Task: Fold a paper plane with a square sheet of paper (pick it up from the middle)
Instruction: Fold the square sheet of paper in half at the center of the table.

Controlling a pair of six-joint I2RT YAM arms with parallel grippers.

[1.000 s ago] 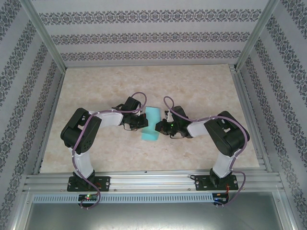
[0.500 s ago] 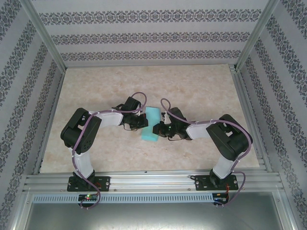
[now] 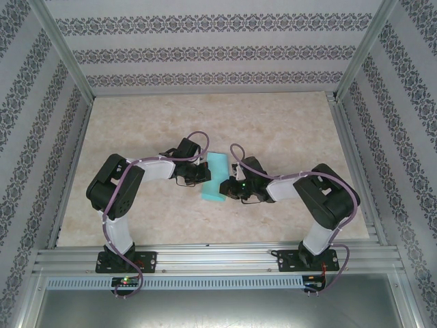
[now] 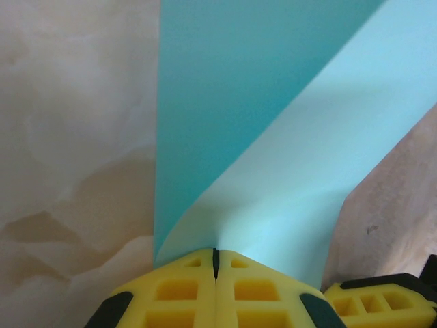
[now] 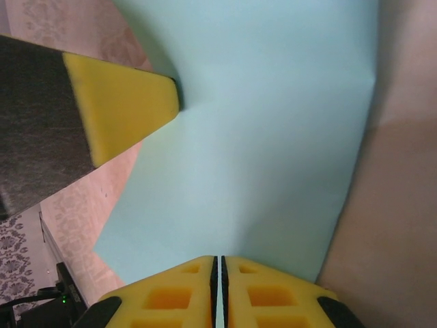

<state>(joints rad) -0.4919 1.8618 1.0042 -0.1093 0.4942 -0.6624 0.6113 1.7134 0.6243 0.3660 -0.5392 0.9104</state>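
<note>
- Paper lay folded over on mid tabletop, held at one edge.
- Left claw pinched one edge; right claw slid along the opposite folded edge.
- Judged best: bring edges together squarely, pinch firm, then crease.

Table: beige marbled top, flat.
Walls: pale, with dark floral bands, at back and both sides.
Posts: silver metal, slanting at the rear corners.
Rail: grooved aluminium along the near table edge.
Strip: perforated grey, just below the rail.
</note>
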